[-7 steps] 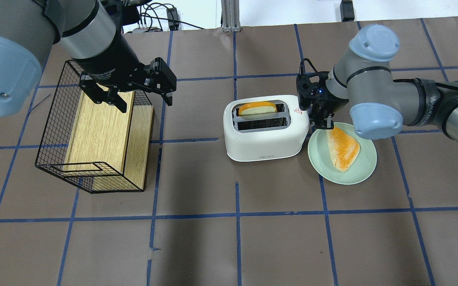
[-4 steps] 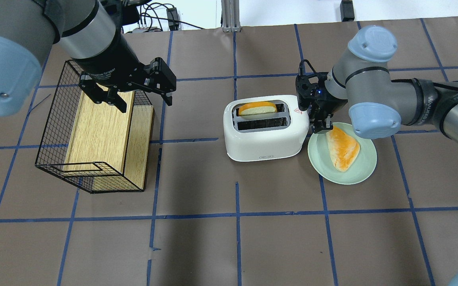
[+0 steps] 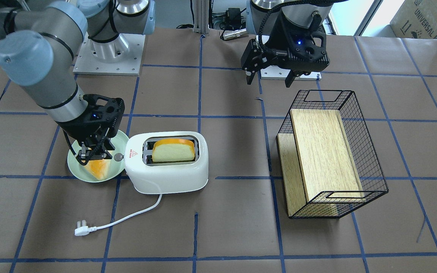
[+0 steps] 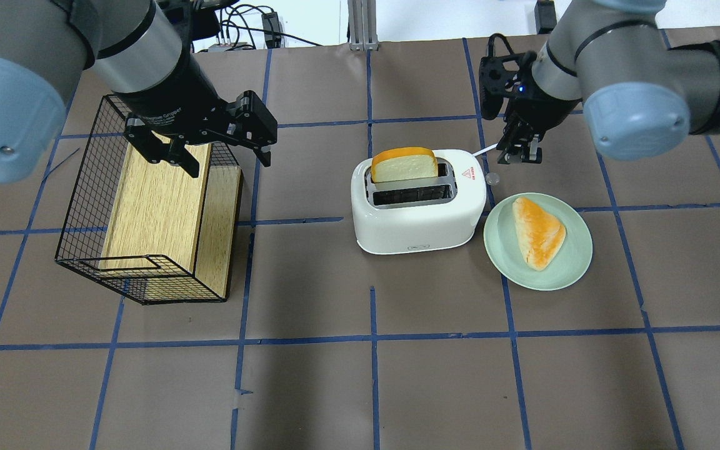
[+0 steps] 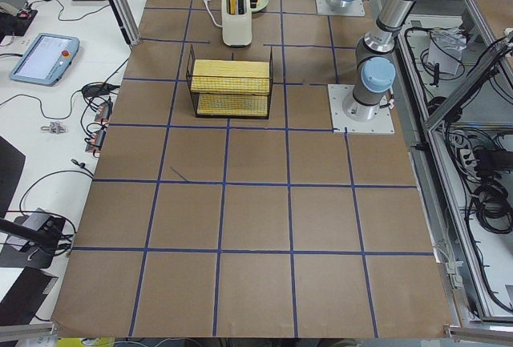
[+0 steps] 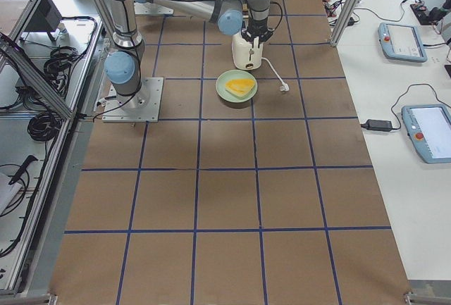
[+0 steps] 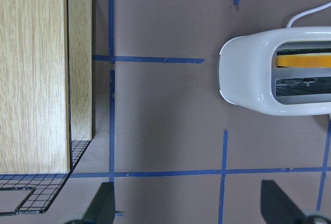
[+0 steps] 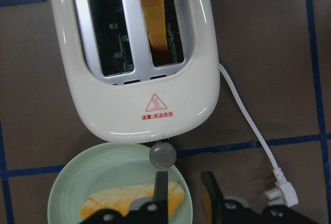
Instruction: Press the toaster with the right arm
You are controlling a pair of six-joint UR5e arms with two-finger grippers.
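Note:
The white toaster [image 4: 419, 212] stands mid-table with a red triangle sticker and a bread slice [image 4: 404, 166] standing high out of its far slot. Its grey lever knob [image 4: 492, 179] sticks out on the right end, and shows in the right wrist view [image 8: 162, 156]. My right gripper [image 4: 520, 154] hangs above and behind the lever, not touching the toaster; its thin fingers [image 8: 161, 193] stand a small way apart and hold nothing. My left gripper [image 4: 210, 153] is wide open and empty above the wire basket's far end.
A pale green plate [image 4: 579, 262] with an orange pastry [image 4: 538, 232] lies right of the toaster. The white cord [image 3: 127, 216] and plug [image 3: 81, 230] trail on the operators' side. A black wire basket [image 4: 85, 206] holding a wooden block [image 4: 160, 206] stands on the left.
My right gripper has lifted and moved back from beside the toaster's lever. The bread slice, low in the slot before, now stands high. The left arm has not moved.

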